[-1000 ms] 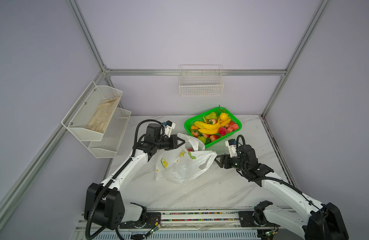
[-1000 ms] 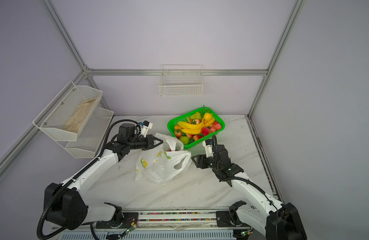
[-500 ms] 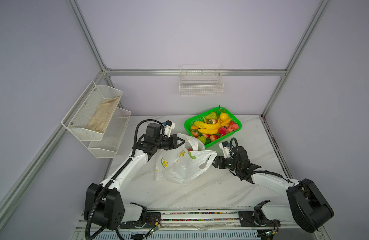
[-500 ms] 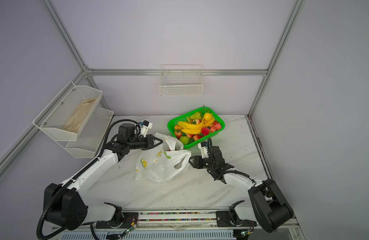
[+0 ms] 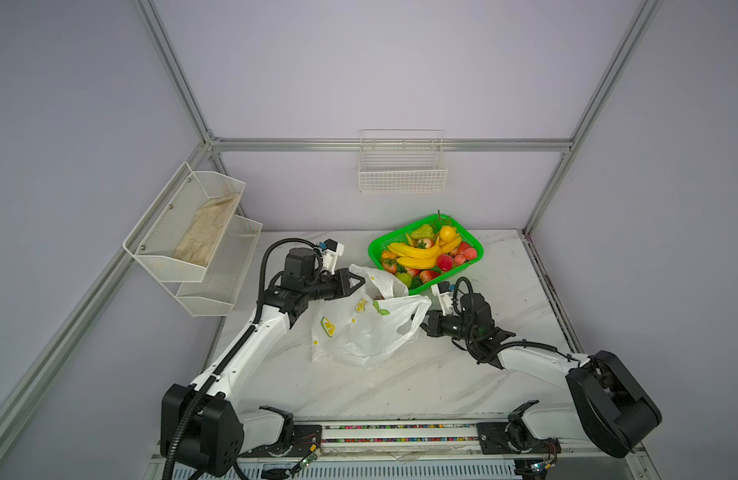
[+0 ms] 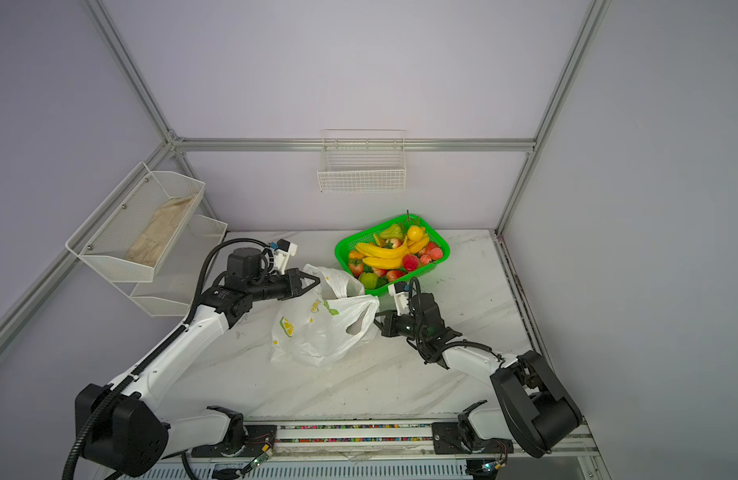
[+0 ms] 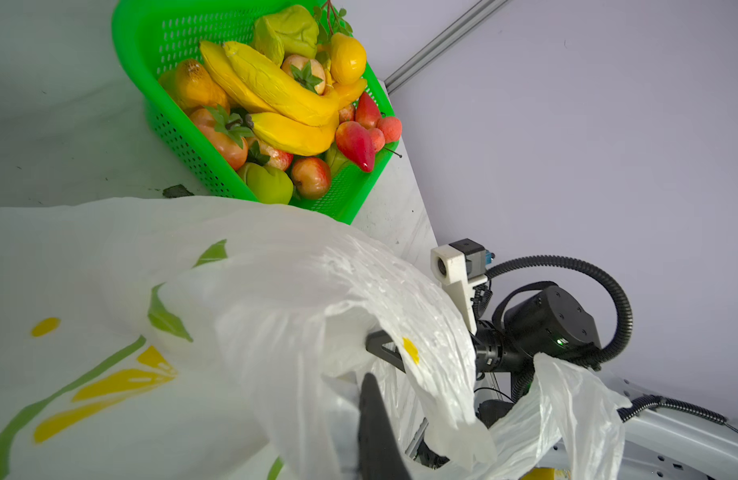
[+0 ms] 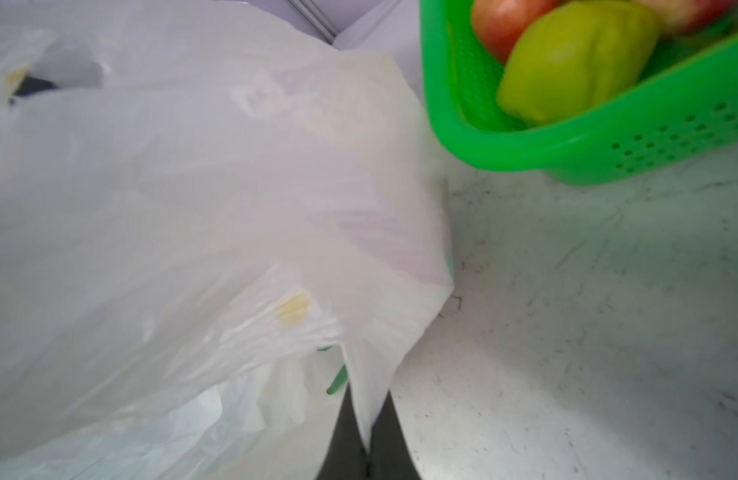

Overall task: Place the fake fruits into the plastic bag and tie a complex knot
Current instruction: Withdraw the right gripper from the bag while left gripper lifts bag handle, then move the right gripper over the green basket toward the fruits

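Observation:
The plastic bag (image 5: 359, 332) lies crumpled mid-table, white with lemon prints, its mouth facing the green basket. My left gripper (image 5: 361, 281) is shut on the bag's far-left handle and holds it raised. In the left wrist view only one dark finger (image 7: 375, 424) shows, with bag film draped around it. My right gripper (image 5: 419, 323) is shut on the bag's right handle; in the right wrist view both fingers pinch a fold of film (image 8: 367, 415). The fake fruits (image 5: 425, 253), among them bananas, apples and pears, are piled in the basket. Something red inside the bag shows at its mouth.
The green mesh basket (image 5: 375, 249) stands just behind the bag, close to both grippers. A two-tier white wire rack (image 5: 184, 266) with a beige cloth (image 5: 205, 232) hangs on the left wall. An empty wire basket (image 5: 402, 174) hangs on the back wall.
My right gripper moved left to the bag's right handle and closed on it, its arm folding lower. The left arm and its hold stayed the same.

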Controlling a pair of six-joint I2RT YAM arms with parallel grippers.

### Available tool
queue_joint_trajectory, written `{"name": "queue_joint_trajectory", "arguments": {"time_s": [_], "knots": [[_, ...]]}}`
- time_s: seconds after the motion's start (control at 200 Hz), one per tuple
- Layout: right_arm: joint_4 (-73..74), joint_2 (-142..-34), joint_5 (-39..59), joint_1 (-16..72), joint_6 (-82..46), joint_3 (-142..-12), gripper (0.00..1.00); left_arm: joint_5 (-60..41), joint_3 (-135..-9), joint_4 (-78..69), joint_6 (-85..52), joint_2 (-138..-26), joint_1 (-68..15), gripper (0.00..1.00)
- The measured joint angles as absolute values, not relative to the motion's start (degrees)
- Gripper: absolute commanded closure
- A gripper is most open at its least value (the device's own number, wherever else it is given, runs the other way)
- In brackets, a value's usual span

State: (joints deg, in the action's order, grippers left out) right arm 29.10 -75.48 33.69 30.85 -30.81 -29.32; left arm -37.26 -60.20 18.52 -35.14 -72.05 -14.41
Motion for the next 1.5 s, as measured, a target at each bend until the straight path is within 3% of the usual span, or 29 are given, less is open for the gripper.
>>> {"name": "queue_joint_trajectory", "arguments": {"time_s": [0.41, 0.705, 0.785, 1.03, 1.175, 1.345, 1.5], "knots": [[32.4, -74.4, 33.8, 37.1, -34.0, -42.6, 1.0, -38.3, -60.2, 18.4, -35.4, -66.0, 0.6, 1.0], [29.4, -87.0, 30.0, 36.9, -30.1, -52.0, 0.98, -38.7, -60.4, 18.5, -35.6, -67.3, 2.3, 1.0], [28.1, -89.6, 29.5, 36.3, -29.0, -53.4, 0.88, -38.8, -60.4, 18.5, -36.4, -69.3, 2.3, 1.0], [15.3, -87.9, 25.3, 32.1, -20.8, -57.4, 0.34, -39.7, -60.4, 18.9, -39.5, -72.6, 2.3, 1.0], [5.3, -79.8, 17.5, 29.3, -14.1, -57.8, 0.15, -39.8, -60.4, 17.4, -39.9, -72.3, 2.3, 1.0], [0.5, -74.3, 8.6, 26.2, -10.3, -59.0, 0.07, -41.3, -60.4, 16.3, -39.7, -72.2, 2.1, 1.0], [-2.1, -79.4, 1.0, 22.6, -8.9, -63.1, 0.07, -41.9, -60.3, 15.9, -38.8, -71.5, 1.3, 1.0]]}}
